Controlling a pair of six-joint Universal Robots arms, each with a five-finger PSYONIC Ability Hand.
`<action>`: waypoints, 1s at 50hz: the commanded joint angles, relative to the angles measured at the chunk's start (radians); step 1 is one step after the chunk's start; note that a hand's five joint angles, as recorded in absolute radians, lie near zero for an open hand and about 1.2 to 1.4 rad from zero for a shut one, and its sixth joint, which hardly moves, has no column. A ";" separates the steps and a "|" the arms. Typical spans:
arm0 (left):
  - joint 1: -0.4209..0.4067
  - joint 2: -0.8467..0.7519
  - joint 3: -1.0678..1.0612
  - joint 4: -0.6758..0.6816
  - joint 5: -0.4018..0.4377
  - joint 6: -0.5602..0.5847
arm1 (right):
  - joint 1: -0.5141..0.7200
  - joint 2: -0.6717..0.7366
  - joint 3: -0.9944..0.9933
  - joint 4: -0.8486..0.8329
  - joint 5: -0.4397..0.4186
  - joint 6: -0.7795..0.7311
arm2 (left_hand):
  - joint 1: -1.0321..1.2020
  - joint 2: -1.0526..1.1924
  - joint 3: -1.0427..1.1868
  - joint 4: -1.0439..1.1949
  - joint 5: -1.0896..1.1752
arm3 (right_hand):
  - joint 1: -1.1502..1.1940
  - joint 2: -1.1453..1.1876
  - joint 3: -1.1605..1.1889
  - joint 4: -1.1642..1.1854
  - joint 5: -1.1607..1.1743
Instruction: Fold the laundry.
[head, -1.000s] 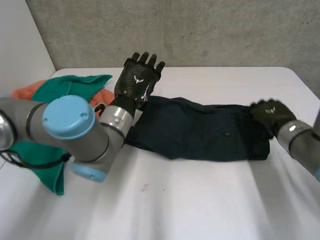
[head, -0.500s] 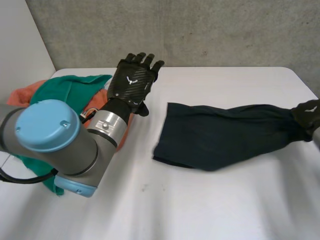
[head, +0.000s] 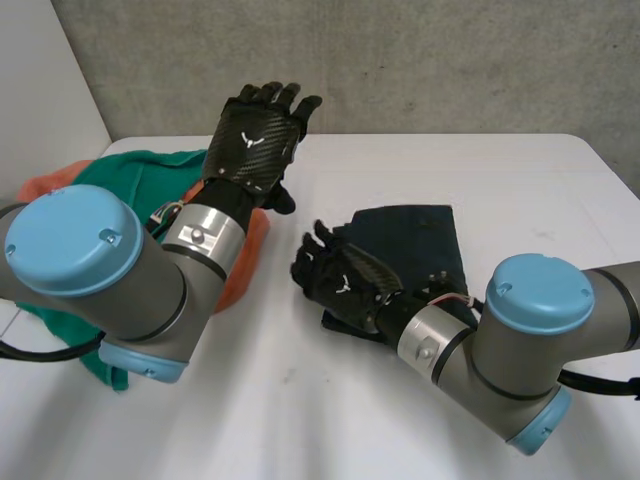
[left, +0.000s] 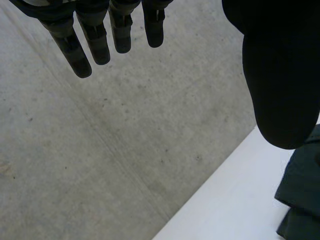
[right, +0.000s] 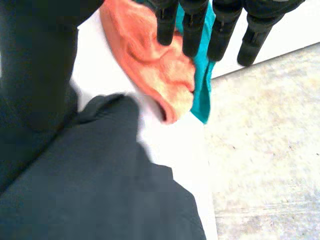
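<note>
A: While the teal cloth (head: 150, 165) and orange cloth (head: 252, 250) sit heaped far left, the left hand (head: 252, 140) is raised beside them, fingers straight, empty.
B: Right hand (head: 340, 280)?
A: Fingers straight too, over the left edge of the dark garment (head: 410, 235), which lies folded over mid-table (head: 500, 170).

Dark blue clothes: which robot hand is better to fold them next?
Probably the right. The right hand is open at the edge of the folded dark blue garment, while the left hand is raised open, near the orange cloth.
</note>
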 joint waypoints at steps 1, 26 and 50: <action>-0.010 -0.039 0.075 0.005 0.000 -0.001 | -0.127 -0.234 0.046 0.015 0.038 0.480 | -0.016 -0.032 -0.040 -0.030 -0.048 | -0.119 -0.123 -0.117 -0.113 -0.091; -0.170 -0.579 0.701 -0.486 0.024 -0.050 | -0.371 -0.025 -0.157 0.400 0.198 0.779 | 0.020 0.003 -0.004 0.006 -0.012 | -0.119 -0.123 -0.117 -0.113 -0.091; -0.115 -0.457 0.628 -0.714 0.015 -0.048 | -0.356 -0.020 -0.207 0.457 0.216 0.632 | 0.005 -0.011 -0.018 -0.008 -0.027 | -0.119 -0.123 -0.117 -0.113 -0.091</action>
